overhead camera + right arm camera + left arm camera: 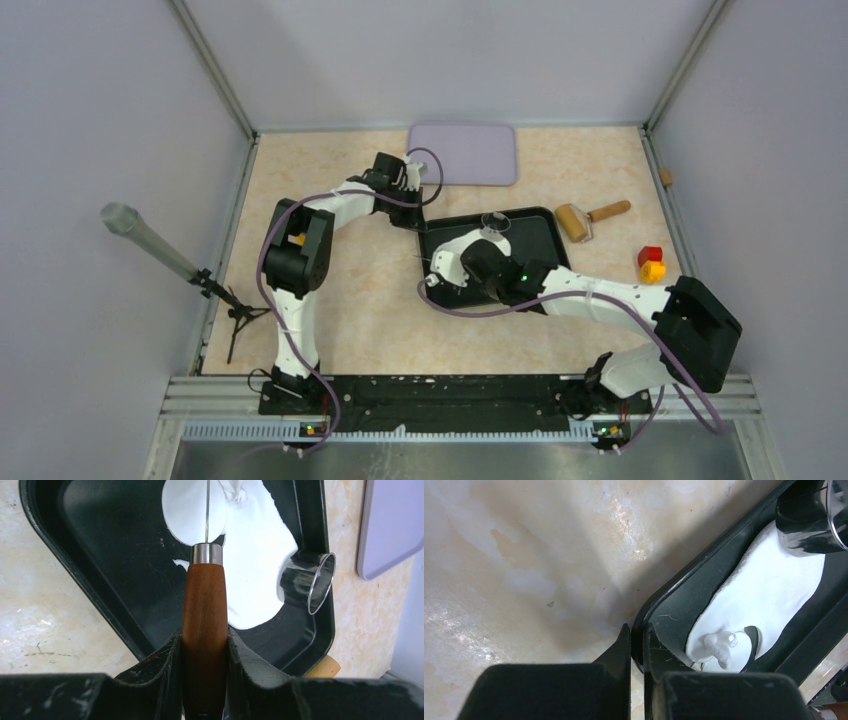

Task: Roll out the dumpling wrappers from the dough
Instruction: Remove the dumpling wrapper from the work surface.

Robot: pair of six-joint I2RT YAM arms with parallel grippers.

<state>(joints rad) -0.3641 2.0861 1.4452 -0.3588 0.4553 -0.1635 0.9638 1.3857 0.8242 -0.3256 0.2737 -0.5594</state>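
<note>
The beige marbled counter (340,300) carries everything. On it, the black tray (540,228) sits right of centre, with a pale purple mat (462,152) just beyond its far edge. The left arm reaches to the tray's far left corner. There, the left claw (637,632) is pressed together on the tray's raised rim, one finger outside it and one inside.

The dough (255,560) lies inside the tray as a flattened, irregular white sheet that covers much of the tray's floor. One end of it is lumpy and curled.

The right arm stretches across the tray's near side. The right claw (204,636) pinches a wooden-handled tool (204,595), whose thin metal blade, seen edge-on, points out over the dough.

A rolling pin (588,218) rests on the counter just right of the tray. A small metal ring cutter stands upright in the tray, touching the dough's edge. Red and yellow pieces (651,265) sit farther right, apart from the tray.
</note>
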